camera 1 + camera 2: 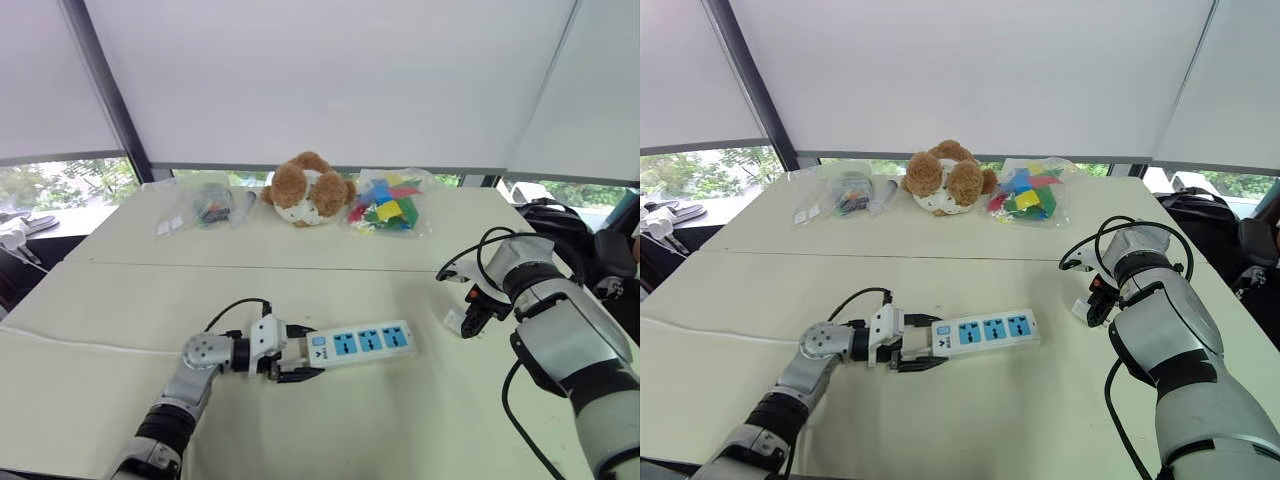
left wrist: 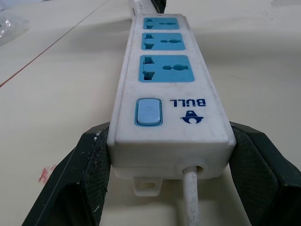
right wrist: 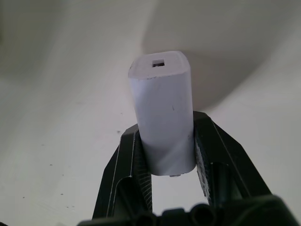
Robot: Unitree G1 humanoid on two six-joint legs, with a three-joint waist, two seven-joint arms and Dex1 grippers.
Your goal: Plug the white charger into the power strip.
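A white power strip (image 1: 360, 343) with three blue sockets lies on the cream table, front centre. My left gripper (image 1: 295, 362) is shut on its cord end; in the left wrist view the black fingers (image 2: 84, 174) press both sides of the strip (image 2: 164, 84) by the switch. To the right, my right gripper (image 1: 470, 318) is shut on the white charger (image 1: 453, 321) just above the table, well apart from the strip. In the right wrist view the charger (image 3: 164, 113) stands out between the fingers (image 3: 129, 150), its port end facing away.
A teddy bear (image 1: 307, 188), a bag of coloured blocks (image 1: 388, 208) and a clear bag of small items (image 1: 205, 207) sit along the table's far side. A black bag (image 1: 560, 225) rests off the right edge. Bare tabletop lies between strip and charger.
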